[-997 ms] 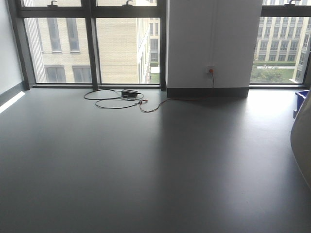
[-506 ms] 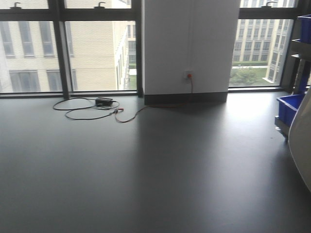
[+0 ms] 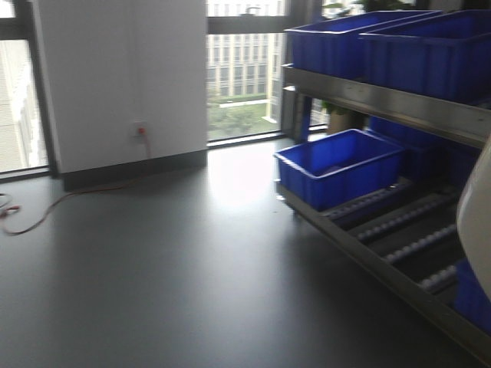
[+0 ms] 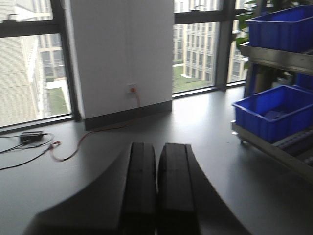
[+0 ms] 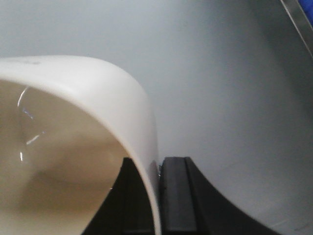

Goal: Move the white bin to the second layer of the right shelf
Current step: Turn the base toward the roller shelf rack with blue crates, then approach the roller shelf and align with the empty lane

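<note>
Right wrist-mounted view is showing the right end effector [image 5: 155, 169] pinching the white bin [image 5: 93, 78] by its stiff, probably slippery rim.

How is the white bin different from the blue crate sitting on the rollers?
The white bin is cream and rounded; the blue crate is boxy. The bin is pinched at its rim by the right gripper; the crate rests on the roller shelf. Both are open-topped.

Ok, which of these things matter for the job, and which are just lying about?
For the job: white bin, pinched at its rim by the right fingers; roller shelf level.
Lying about: blue crates; orange cable; wall socket.
</note>
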Available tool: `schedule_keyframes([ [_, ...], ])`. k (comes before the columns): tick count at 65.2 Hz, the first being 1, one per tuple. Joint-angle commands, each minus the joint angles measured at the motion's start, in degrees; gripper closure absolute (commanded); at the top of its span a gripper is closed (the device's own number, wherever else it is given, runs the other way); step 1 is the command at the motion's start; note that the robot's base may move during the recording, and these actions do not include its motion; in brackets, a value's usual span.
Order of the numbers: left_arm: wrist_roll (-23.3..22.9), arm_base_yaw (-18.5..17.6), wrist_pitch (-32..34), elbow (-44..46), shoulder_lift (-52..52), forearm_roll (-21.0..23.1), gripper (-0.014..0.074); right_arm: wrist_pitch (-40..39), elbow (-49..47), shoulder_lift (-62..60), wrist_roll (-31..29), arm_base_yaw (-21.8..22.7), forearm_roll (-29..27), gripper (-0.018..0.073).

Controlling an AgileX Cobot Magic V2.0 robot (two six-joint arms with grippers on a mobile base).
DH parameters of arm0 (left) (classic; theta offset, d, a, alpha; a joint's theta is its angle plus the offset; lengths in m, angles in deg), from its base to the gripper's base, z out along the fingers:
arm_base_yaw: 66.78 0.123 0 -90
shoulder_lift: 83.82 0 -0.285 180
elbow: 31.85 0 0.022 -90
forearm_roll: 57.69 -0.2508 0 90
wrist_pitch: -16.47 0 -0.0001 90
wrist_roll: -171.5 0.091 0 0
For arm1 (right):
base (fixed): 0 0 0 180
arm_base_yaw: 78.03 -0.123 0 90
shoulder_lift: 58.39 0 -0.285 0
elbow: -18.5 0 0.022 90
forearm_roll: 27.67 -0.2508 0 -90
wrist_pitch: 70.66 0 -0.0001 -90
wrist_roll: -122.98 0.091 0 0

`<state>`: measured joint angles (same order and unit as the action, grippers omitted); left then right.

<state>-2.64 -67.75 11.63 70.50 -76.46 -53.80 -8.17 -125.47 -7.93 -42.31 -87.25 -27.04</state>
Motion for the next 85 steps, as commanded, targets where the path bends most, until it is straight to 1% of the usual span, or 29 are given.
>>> schedule_keyframes([
  [1, -0.1, -0.2, 4.8, -2.1, -0.8, 0.3, 0.0512, -2.6, -1.7, 0.0, -0.2, 0.5, 0.4, 0.0508],
  [85, -0.1, -0.2, 4.8, -2.1, -0.8, 0.3, 0.0512, -2.4, -1.7, 0.0, -0.2, 0.5, 0.3, 0.0508],
])
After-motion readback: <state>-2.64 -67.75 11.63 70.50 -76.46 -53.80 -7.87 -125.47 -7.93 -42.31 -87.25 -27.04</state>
